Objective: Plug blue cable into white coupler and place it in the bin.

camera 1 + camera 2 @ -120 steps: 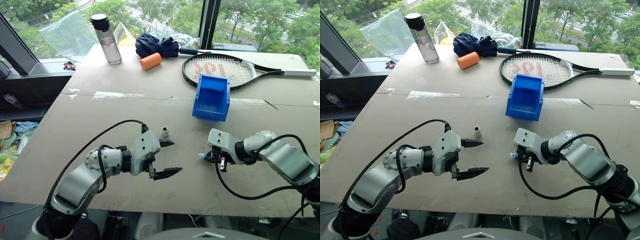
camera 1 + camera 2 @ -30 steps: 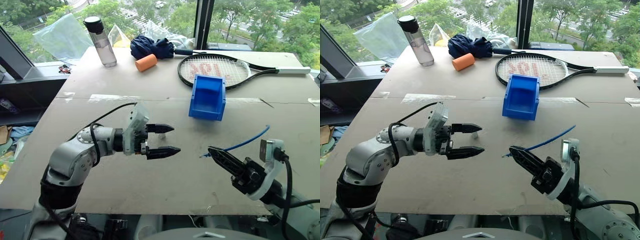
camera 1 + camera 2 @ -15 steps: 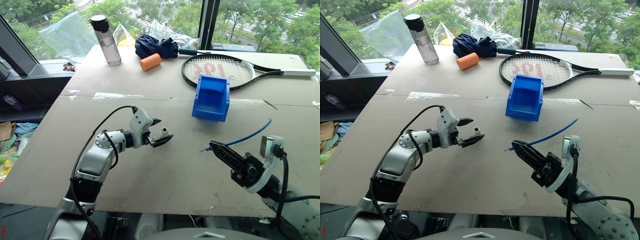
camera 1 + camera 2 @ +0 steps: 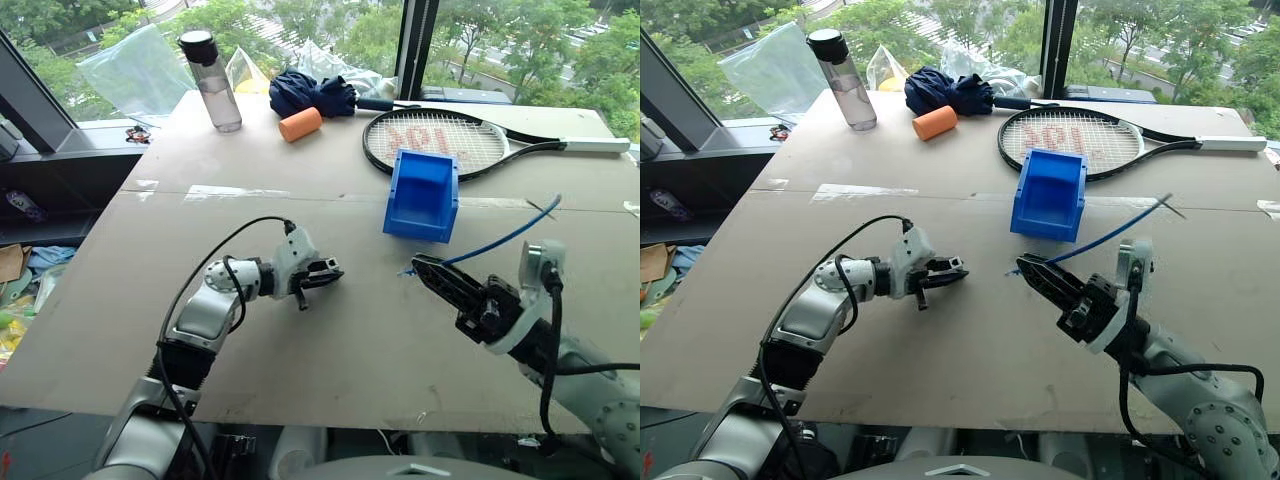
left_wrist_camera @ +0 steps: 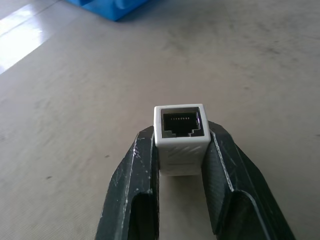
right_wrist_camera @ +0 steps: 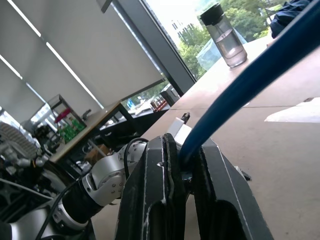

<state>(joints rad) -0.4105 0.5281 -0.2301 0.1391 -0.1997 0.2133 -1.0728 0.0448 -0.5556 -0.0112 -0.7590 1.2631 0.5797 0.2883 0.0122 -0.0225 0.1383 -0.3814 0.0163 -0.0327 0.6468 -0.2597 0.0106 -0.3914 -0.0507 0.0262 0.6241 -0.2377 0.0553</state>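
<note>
Presumably the bin [image 4: 421, 196] waits on the desk [image 4: 330, 340] beyond both claws until the parts are joined. Right claw [image 4: 424, 268] is clamped on the blue cable [image 4: 500, 243], plug end facing the left claw [image 5: 181, 150], which pinches the white coupler [image 5: 180, 136] with its socket outward, ready for mating

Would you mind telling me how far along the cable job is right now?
Both parts are picked up: the left tool is shut on the white coupler, and the right tool holds the blue cable. In hand: bringing them together. Left: plugging in, then dropping it into the bin.
</note>
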